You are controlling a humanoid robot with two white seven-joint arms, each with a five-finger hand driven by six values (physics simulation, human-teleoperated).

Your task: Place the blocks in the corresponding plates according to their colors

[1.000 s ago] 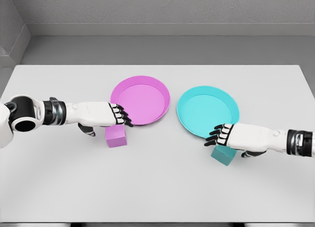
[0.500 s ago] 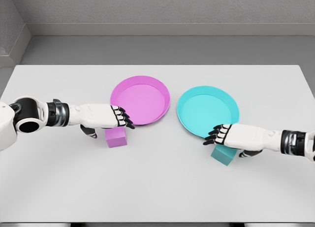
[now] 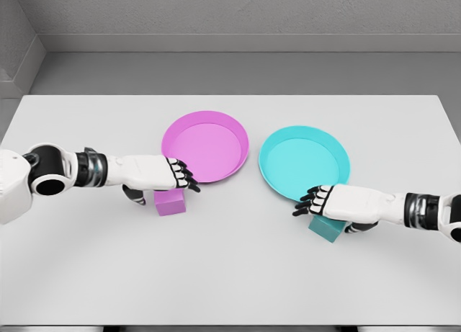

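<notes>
Both hands, left hand (image 3: 162,175) over the pink square block (image 3: 170,202) and right hand (image 3: 338,204) over the teal square block (image 3: 325,228), hover with fingers loose, grasping nothing; closing and lifting toward the round pink plate (image 3: 204,145) and round teal plate (image 3: 303,162) likely comes next.

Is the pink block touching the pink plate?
Apart. In the head view, a thin strip of white table shows between the pink block and the near rim of the pink plate.

Likely a bare simulated test room: plain white table (image 3: 230,274), grey walls (image 3: 238,11), nothing else.
</notes>
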